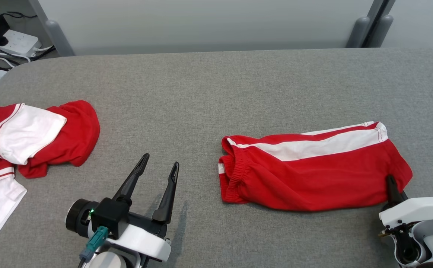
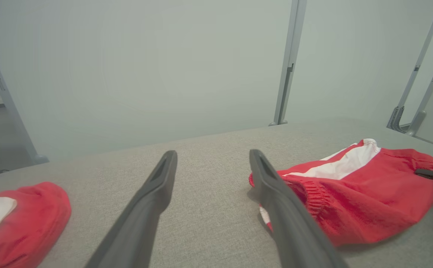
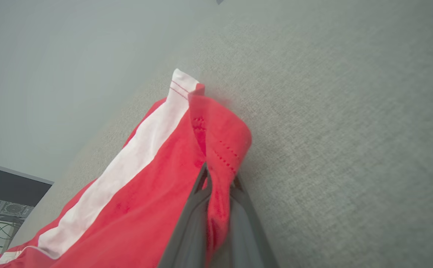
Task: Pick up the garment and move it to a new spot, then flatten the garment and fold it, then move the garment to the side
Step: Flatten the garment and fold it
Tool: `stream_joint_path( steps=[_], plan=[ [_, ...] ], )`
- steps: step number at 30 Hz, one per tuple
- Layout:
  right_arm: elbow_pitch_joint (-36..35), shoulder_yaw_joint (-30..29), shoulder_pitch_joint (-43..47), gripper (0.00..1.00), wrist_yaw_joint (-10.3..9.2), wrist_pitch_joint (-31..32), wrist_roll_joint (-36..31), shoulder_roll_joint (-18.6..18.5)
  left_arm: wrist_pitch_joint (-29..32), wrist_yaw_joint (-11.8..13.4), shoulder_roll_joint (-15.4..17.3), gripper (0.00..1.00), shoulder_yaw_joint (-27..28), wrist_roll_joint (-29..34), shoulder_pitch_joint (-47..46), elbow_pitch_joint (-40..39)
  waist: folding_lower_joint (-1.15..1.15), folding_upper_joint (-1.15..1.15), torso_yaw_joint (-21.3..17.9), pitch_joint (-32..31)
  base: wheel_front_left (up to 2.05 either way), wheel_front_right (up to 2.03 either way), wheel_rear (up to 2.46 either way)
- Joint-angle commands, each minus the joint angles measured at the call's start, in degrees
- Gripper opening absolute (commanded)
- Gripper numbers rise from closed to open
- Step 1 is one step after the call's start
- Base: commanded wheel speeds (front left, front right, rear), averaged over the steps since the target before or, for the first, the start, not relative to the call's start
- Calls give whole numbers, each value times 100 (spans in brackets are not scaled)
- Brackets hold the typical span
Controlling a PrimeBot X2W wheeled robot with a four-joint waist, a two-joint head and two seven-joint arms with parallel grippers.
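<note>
The garment point(image 1: 313, 175) is a pair of red shorts with a white side stripe, lying folded lengthwise on the grey table point(image 1: 201, 93), right of centre. Its elastic waistband points left. My right gripper point(image 1: 390, 181) is shut on the hem at the garment's near right corner; the right wrist view shows red cloth point(image 3: 145, 208) pinched between the fingers of that gripper point(image 3: 219, 175). My left gripper point(image 1: 161, 160) stands open over bare table, left of the waistband and apart from it. In the left wrist view the left gripper point(image 2: 212, 153) holds nothing, with the garment point(image 2: 365, 197) to its right.
A heap of other red and white clothes point(image 1: 34, 137) lies at the table's left edge, also seen as a red heap point(image 2: 26, 219) in the left wrist view. A power strip with cables point(image 1: 11, 39) sits beyond the far left corner. Grey frame posts point(image 1: 361, 29) stand behind the table.
</note>
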Motion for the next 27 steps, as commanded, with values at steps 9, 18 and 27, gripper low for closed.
stream_joint_path(
  steps=[9,18,27],
  plan=[
    [-505,25,187,0,24,-179,-551,-48,-50,-62,31,100,182,61,-73,-110,0,0,-52,32,0,0,0],
    [-1136,85,226,0,24,-127,-1339,30,-50,-73,27,100,234,104,-56,-33,0,0,102,-72,0,0,0],
    [-2296,-47,389,0,24,604,-1979,584,-50,-100,20,100,201,138,-28,14,0,0,332,-165,0,0,0]
  ],
)
